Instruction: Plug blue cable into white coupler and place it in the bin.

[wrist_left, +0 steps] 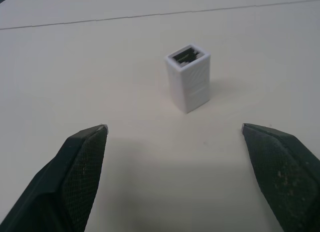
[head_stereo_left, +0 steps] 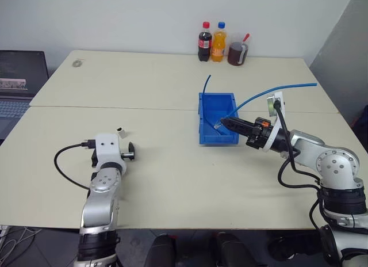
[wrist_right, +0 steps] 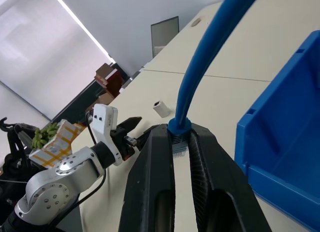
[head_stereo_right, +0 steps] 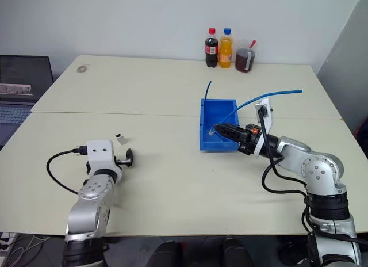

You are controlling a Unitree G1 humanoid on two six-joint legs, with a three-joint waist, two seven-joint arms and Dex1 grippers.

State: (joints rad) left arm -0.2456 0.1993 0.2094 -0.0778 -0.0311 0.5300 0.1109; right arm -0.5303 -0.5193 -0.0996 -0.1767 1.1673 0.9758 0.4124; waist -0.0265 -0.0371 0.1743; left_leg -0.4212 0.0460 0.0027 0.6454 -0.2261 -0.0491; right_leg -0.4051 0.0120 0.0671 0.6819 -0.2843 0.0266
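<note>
At the left of the cream table (head_stereo_left: 172, 180), the left gripper (wrist_left: 175, 137) lies low and level with its 2 black fingers (wrist_left: 80, 167) spread wide and nothing between them. Just ahead of its tips, apart from both, the white coupler (wrist_left: 188, 82) stands upright on the tabletop, its dark socket facing up. A laptop (head_stereo_left: 20, 77) sits on a neighbouring surface further left.

To the right, beyond the table's middle, the right gripper (head_stereo_left: 221, 122) is held high in front of the bin (head_stereo_left: 208, 136), its fingers (wrist_right: 155, 187) pressed together on the blue cable (head_stereo_left: 270, 92) just behind the clear plug. The plug end hangs at the fingertips, above the table in front of the bin. From the pinch the cable arcs up and back past the right wrist toward the table's right edge. Another stretch of blue cable rises from the bin's rear left corner. At the far edge, beyond the bin, stand 2 soda bottles (head_stereo_left: 211, 42) and a jar of dark liquid (head_stereo_left: 237, 53).
</note>
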